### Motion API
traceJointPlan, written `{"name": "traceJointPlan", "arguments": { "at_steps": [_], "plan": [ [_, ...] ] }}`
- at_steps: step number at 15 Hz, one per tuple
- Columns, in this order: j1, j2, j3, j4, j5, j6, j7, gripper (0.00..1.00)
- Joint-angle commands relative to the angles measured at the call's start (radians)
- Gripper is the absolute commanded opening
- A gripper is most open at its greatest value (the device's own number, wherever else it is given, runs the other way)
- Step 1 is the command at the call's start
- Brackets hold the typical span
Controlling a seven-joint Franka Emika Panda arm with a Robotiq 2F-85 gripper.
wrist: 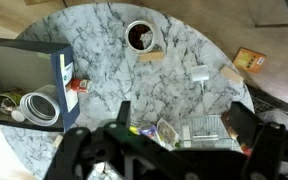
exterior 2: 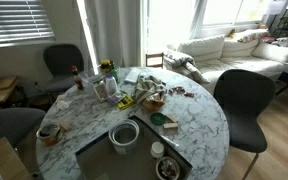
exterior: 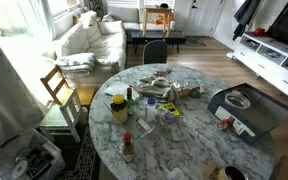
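Both my fingers (wrist: 124, 112) stand wide apart and empty, my black gripper (wrist: 180, 122) hanging high to one side of the heap of small colourful packets and wrappers (wrist: 199, 130) at the middle of the round grey-veined white marble table (wrist: 104, 70). To approach well, I judge, I should move across, descend plumb, jaws wide, and single out one packet at the heap's edge, sparing its neighbours.

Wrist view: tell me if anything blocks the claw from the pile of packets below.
Nothing visible does. The open claw hangs to one side of the pile of packets, seen between its fingers; the cup and grey box stand aside.
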Motion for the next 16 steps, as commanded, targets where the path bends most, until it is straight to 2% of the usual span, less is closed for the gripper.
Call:
{"name": "traceJointPlan", "arguments": {
  "at_steps": [1,12,16],
  "plan": [
    [0.003,0.002,-0.002,0.003,-0.002,-0.002,0.002,1.0],
    [0.003,0.002,-0.002,0.003,-0.002,-0.002,0.002,1.0],
    [-0.104,0.008,-0.078,-0.018,-0.019,0.019,0.093,1.0]
  ]
}}
